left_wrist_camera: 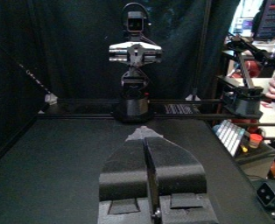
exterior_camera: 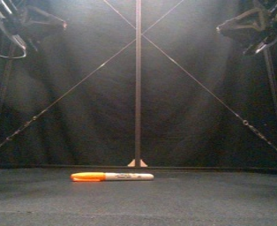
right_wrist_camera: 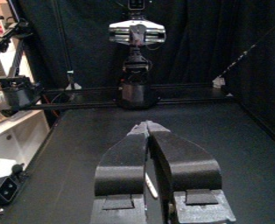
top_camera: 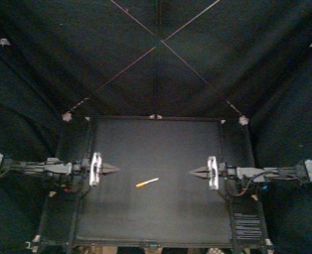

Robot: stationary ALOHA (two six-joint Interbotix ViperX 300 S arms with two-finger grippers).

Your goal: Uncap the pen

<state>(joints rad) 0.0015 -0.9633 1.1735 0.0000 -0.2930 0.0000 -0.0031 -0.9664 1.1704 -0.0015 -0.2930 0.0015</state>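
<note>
Risk sits mainly in the pickup. The left gripper (top_camera: 112,171) hangs with its jaws pressed together, the pen (top_camera: 147,183) lies flat between both arms with its orange cap (exterior_camera: 88,177) toward the left, and the right gripper (top_camera: 196,172) is pressed together too. A nudge from a jaw may roll the pen away on the smooth black table (top_camera: 159,223). Black curtains (top_camera: 66,50) close the back.

Robotics lab booth, black curtains (top_camera: 66,60), small black table (top_camera: 159,213), left arm (top_camera: 46,169), right arm (top_camera: 267,173)
</note>
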